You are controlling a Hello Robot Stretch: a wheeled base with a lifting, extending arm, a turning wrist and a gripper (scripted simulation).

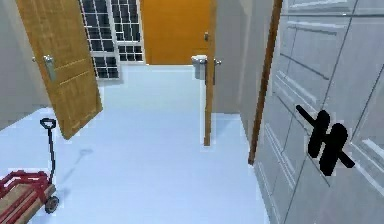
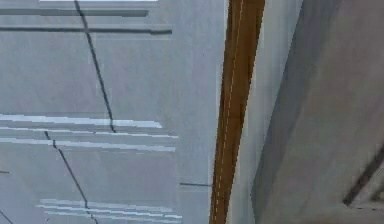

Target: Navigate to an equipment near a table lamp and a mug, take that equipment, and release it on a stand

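A red wagon (image 1: 24,190) stands near an open wooden door (image 1: 60,65).

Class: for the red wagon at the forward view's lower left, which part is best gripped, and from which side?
Probably the loop atop the black pull handle. It stands upright, clear above the red wagon, and looks thin enough to grasp, while the body is low and broad. Approach from the picture's right, across the bare floor.

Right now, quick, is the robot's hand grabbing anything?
Gripper: cannot be told. The arm side view faces a pale grey panelled surface and an upright orange-brown wooden strip.
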